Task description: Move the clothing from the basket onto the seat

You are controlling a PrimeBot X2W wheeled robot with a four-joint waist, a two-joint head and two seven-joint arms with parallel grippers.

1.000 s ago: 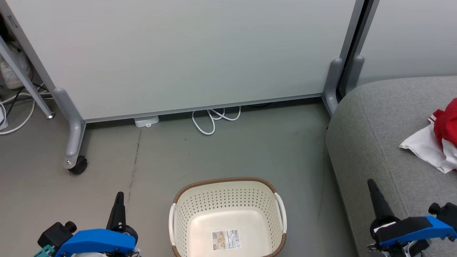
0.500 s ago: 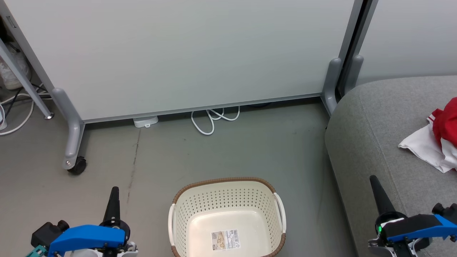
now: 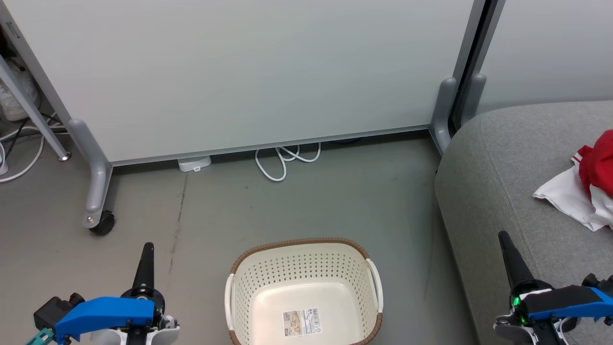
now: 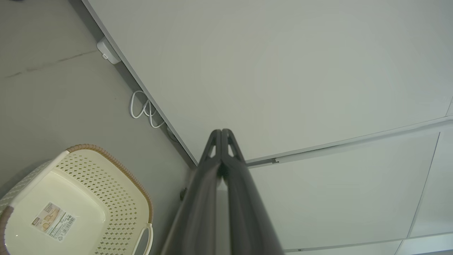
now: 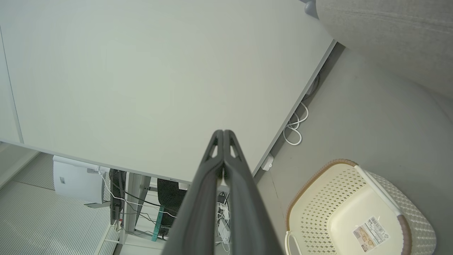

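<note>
Seat: grey cushion.
Basket: cream, on the floor between both tools.
Clothing: red-white heap on the seat, well apart from the right tool.
Left tool, right tool: fingers pressed together.

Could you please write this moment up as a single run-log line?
basket: empty, on floor | clothing: on seat | left tool: shut, empty | right tool: shut, empty

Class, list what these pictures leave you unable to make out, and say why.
Clothing: head view, cut off by right edge; its full extent on the seat unknown.
Basket: head view, near rim cut off by bottom edge.
Label: print too small to read, all views.
</note>
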